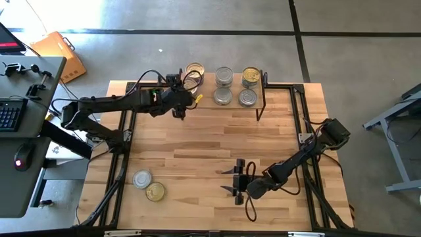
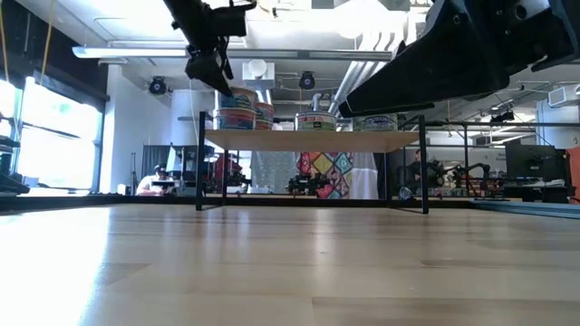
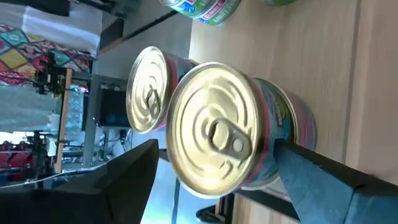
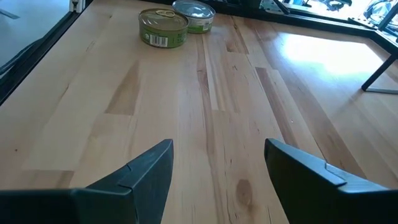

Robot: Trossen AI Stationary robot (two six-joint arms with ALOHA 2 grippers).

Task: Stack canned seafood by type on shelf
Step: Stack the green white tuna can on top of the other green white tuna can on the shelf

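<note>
Canned seafood (image 3: 214,134) sits between our left end effector's (image 1: 179,105) wide-open fingers on the shelf (image 1: 258,105); we back off straight, without nudging it.

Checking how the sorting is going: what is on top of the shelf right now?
The shelf carries gold-lidded tins and silver-lidded tins, some stacked. How many sit under each lid is covered from above.

Bright, even light — window glare, blurred foreground.
</note>
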